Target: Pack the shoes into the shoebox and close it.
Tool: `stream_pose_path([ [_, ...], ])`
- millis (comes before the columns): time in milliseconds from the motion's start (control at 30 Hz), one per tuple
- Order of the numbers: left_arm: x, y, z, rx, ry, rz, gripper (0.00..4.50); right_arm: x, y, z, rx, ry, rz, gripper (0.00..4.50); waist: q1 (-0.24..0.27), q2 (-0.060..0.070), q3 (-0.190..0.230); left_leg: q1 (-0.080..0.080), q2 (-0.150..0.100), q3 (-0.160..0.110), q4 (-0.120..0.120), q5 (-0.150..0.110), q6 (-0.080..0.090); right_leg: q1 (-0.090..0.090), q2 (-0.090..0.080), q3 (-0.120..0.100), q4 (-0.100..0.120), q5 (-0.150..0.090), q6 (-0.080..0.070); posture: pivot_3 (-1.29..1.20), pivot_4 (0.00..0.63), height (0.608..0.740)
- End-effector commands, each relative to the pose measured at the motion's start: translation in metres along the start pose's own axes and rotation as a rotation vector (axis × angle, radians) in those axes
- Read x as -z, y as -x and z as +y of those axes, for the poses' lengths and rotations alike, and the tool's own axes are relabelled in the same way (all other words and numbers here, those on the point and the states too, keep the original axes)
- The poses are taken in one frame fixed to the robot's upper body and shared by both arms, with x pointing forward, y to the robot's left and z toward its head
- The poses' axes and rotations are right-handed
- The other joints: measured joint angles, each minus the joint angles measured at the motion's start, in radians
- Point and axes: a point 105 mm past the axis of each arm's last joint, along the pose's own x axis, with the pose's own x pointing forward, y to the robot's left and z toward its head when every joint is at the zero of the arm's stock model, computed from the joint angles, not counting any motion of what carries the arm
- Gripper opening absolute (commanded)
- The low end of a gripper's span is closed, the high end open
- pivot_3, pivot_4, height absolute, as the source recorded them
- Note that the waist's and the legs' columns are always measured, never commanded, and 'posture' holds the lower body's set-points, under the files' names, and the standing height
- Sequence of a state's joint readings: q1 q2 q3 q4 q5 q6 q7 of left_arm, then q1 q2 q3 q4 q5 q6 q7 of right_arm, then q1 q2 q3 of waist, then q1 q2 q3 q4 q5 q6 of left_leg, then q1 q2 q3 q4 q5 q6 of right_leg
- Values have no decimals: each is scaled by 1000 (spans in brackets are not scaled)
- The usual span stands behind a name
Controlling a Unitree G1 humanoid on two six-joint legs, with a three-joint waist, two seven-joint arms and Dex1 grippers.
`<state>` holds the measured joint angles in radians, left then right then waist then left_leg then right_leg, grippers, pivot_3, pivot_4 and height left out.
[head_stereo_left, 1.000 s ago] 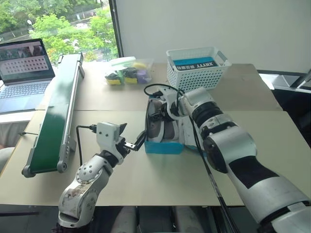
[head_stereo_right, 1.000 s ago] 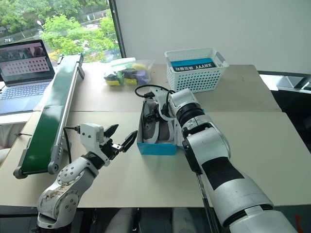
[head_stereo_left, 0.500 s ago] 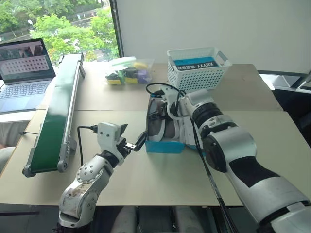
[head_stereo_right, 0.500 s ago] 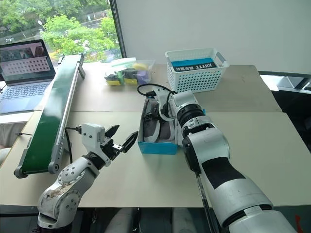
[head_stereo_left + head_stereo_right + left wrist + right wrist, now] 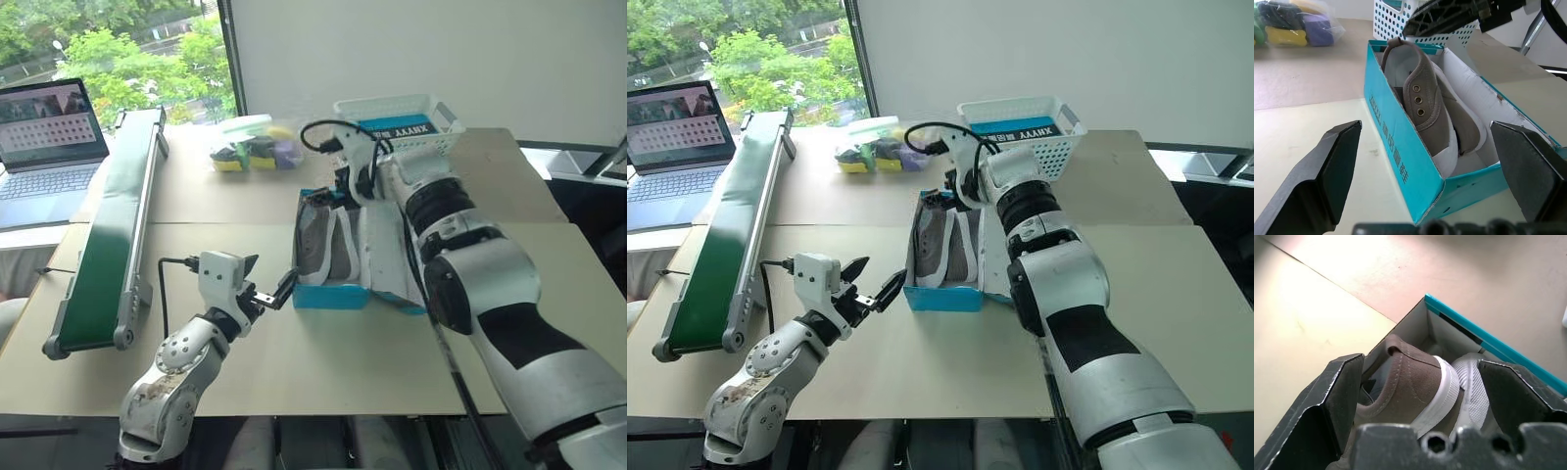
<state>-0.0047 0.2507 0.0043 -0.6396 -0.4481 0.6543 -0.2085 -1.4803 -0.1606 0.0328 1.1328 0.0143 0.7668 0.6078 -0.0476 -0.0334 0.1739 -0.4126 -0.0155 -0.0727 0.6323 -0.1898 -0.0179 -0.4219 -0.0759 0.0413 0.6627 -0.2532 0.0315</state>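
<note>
Resting inside your bright-blue cardboard shoebox (image 5: 332, 295), both grey-beige fabric sneakers (image 5: 323, 245) lie below the right gripper (image 5: 345, 179), its jaws apart and empty. Your left gripper (image 5: 269, 286) gapes wide just beside the box's near end.

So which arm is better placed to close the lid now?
Probably the right: its open gripper hangs above the far end of the bright-blue cardboard shoebox, beside the lid flap. The left gripper sits low at the opposite side.

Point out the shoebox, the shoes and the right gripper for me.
shoebox (image 5: 331, 297), left eye view, near blue end wall.
shoes (image 5: 1426, 105), left wrist view, grey side by the eyelets.
right gripper (image 5: 345, 186), left eye view, between its fingertips.
</note>
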Motion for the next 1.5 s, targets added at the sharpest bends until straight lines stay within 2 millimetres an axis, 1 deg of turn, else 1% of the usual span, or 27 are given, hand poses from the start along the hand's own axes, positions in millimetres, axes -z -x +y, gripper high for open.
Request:
stream_pose_path([
  [33, -11, 0, -1, 11, -24, -43, 4500, -18, 8, 2, -3, 11, -70, 4453, 1, 0, 0, 0, 0, 0, 0, 0, 0, 0, 0, 0, 0, 0, 0, 0, 150, 735],
  [133, -12, 1, 0, 12, -28, -42, 4500, -23, 10, 2, -9, 17, -115, 4453, 2, 0, 0, -1, 0, 0, 0, 0, 0, 0, 0, 0, 0, 0, 0, 0, 150, 735],
  [233, -12, 0, 0, 11, -30, -41, 4500, -22, 11, 0, -22, 11, -151, 4453, 3, 0, 0, -1, 0, 0, 0, 0, 0, 0, 0, 0, 0, 0, 0, 0, 150, 735],
  [300, -12, 0, -1, 12, -30, -41, 4500, -22, 13, -2, -16, 12, -185, 3938, 4, 0, 0, -1, 0, 0, 0, 0, 0, 0, 0, 0, 0, 0, 0, 0, 150, 735],
  [333, -12, 0, -1, 12, -30, -41, 4500, -20, 13, -2, -20, 10, -191, 3826, 4, 0, 0, -1, 0, 0, 0, 0, 0, 0, -1, 0, 0, 0, 0, 0, 150, 735],
  [467, -12, 0, -1, 16, -31, -39, 4500, -5, 8, 1, -31, 10, -174, 2421, 2, 0, 0, -1, 0, 0, 1, 0, 0, 0, 0, 0, 0, 0, 0, 0, 150, 735],
  [533, -13, 0, -2, 18, -31, -39, 4500, 5, 2, -1, -22, 11, -159, 1807, 1, 0, 0, -1, 0, 0, 1, 0, 0, 0, 0, 0, 0, 0, 0, 0, 150, 735],
  [567, -13, 0, -2, 19, -31, -39, 4500, 9, -1, -2, -15, 10, -153, 1389, 1, 0, 0, -1, 0, 0, 0, 0, 0, 0, 0, 0, 0, 0, 0, 0, 150, 735],
  [633, -13, 0, -2, 19, -31, -39, 4500, 19, -8, -3, -3, 12, -133, 700, 1, 0, 0, 0, 0, 0, 1, 0, 0, 0, 0, 0, 0, 0, 0, 0, 150, 735],
  [667, -13, 0, -2, 18, -32, -38, 4500, 23, -13, -2, -2, 18, -121, 458, 1, 0, 0, 0, 0, 0, 1, 0, 0, 0, 0, 0, 0, 0, 0, 0, 150, 735],
  [700, -13, 0, -2, 18, -32, -38, 4500, 26, -17, -1, 1, 26, -113, 33, 1, 0, 0, 0, 0, 0, 1, 0, 0, 0, 0, 0, 0, 0, 0, 0, 150, 735],
  [867, -15, 0, -2, 18, -33, -42, 4500, 43, -34, 4, 27, 87, -67, 9, 1, 0, 0, 0, 0, 0, 0, 0, 0, 0, 0, 0, 0, 0, 0, 0, 150, 735],
  [1033, -16, 1, -1, 8, -36, -44, 4500, 57, -47, 16, 14, 147, -21, 9, 0, 0, 0, 4, 0, 0, 0, 0, 0, 3, 0, 0, 0, 0, 0, 0, 150, 735],
  [1167, -16, 2, 0, 2, -36, -43, 4500, 62, -52, 22, 11, 197, -1, 9, -4, 0, 0, 5, 0, 0, 0, 0, 0, 4, 0, 1, 0, 0, 0, 0, 150, 735],
  [1300, -16, 2, 0, -2, -35, -42, 4500, 61, -52, 21, 8, 155, -11, 9, -8, 0, 0, 5, 0, 0, 0, 0, 0, 4, 0, 1, 0, 0, 0, 0, 150, 735],
  [1433, -16, 2, 0, -3, -36, -42, 4500, 31, -37, 10, 11, 80, -111, 9, -7, 0, 0, 5, 0, 0, 0, 0, 0, 4, 0, 1, 0, 0, 0, 0, 150, 735],
  [1467, -16, 2, 0, -3, -36, -41, 4500, 15, -27, 3, 27, 73, -157, 9, -7, 0, 0, 5, 0, 0, 0, 0, 0, 4, 0, 1, 0, 0, 0, 0, 150, 735],
  [1500, -16, 2, 0, -4, -37, -41, 4500, 4, -20, -2, 39, 68, -188, 9, -6, 0, 0, 5, 0, 0, 0, 0, 0, 3, 0, 1, 0, 0, 0, 0, 150, 735],
])
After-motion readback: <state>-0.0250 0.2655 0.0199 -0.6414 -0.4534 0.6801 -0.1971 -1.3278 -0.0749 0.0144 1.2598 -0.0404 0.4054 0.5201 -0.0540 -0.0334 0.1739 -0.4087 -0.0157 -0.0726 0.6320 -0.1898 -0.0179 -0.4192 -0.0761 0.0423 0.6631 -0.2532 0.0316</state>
